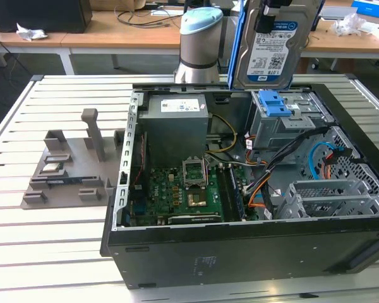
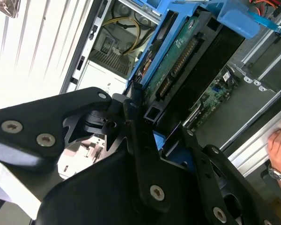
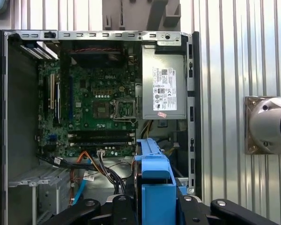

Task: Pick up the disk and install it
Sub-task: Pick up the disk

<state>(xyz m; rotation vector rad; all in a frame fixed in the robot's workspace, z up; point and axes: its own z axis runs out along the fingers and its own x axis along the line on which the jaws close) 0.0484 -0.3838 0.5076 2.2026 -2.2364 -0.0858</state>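
Although the upper edge of the exterior view cuts off most of the hand (image 1: 268, 9), both wrist views show it closed on one disk (image 1: 275, 47), with its black fingers (image 2: 131, 140) pressed against the disk's two flat faces. The disk hangs upright from the hand, label facing outward, over one open computer case (image 1: 240, 252). Directly beneath the hand stands one grey drive cage (image 1: 284, 123) with one blue latch (image 1: 275, 104). Whether the disk's lower edge touches the latch cannot be determined. One grey power supply (image 1: 177, 120) sits in the case beside the cage. One grey fixture (image 1: 69, 164) stands on the tabletop (image 1: 50, 252), well apart from the hand. A person's fingers (image 2: 277, 140) and watch, cut off at the frame edge, appear near the case rim.
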